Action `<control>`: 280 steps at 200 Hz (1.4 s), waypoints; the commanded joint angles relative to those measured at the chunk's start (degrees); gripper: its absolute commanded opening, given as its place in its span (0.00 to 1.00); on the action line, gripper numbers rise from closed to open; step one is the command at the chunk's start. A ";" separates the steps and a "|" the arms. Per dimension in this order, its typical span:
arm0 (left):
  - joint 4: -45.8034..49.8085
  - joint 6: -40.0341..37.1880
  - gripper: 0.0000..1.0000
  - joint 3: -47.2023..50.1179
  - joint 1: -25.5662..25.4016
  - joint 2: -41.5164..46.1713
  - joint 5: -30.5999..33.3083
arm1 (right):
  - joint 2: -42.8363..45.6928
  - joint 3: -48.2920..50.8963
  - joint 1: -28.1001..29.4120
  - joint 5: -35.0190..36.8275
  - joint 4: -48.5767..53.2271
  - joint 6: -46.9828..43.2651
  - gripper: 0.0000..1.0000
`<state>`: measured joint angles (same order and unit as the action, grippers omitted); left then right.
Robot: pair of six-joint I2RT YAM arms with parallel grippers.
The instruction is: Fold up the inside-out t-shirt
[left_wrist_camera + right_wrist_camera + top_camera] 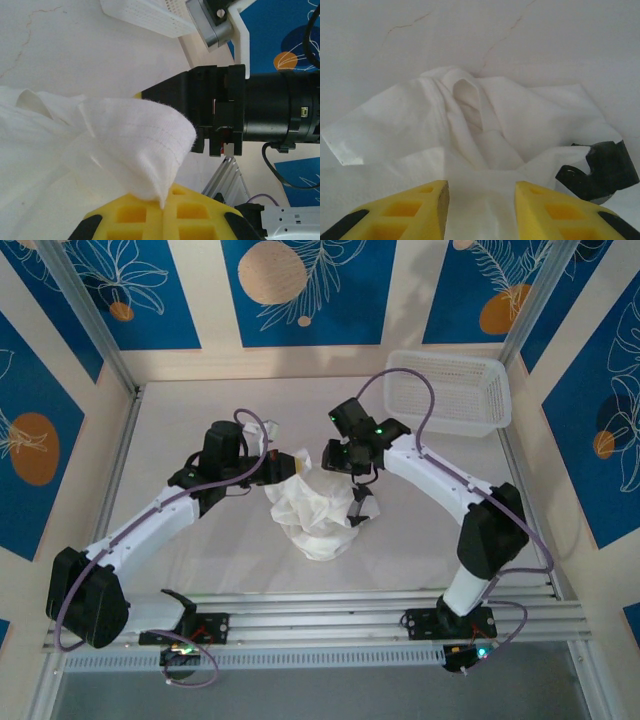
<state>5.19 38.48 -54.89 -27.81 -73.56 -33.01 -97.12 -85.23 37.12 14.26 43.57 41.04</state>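
Crowded middle, open edges
Left arm and right arm meet over the bunched t-shirt; the mesh basket fills the far right corner; the near table lies open.

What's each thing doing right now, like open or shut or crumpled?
White cloth t-shirt: crumpled in a heap, top pulled up, not folded yet.
Left claw: shut, pinching the t-shirt's cloth.
Right claw: open, t-shirt cloth between its fingers.
White plastic mesh basket: sitting apart at the far right, untouched.
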 commanded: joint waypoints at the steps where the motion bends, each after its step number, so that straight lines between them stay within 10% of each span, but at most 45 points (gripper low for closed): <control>1: -0.94 -1.14 0.00 0.74 0.68 0.65 -0.59 | -1.80 -4.10 2.13 3.40 4.17 -1.99 0.42; 49: -0.41 -1.65 0.00 0.85 0.74 1.31 -0.15 | -5.81 -6.61 4.00 12.52 9.51 -4.85 0.40; 114: 0.59 -2.24 0.00 0.67 0.74 1.59 0.48 | -2.43 -3.97 1.97 18.54 11.00 -7.93 0.09; 196: 2.79 -9.86 0.00 4.66 1.88 0.11 8.14 | 14.65 8.25 -11.02 -4.44 2.00 -9.92 0.00; 280: 0.12 -20.57 0.44 2.82 -0.07 1.46 4.92 | 11.57 7.95 -5.43 -11.44 -1.17 -13.61 0.00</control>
<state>2.72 26.94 -47.03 -26.74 -74.24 -28.25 -84.55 -76.03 29.63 4.99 43.09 30.39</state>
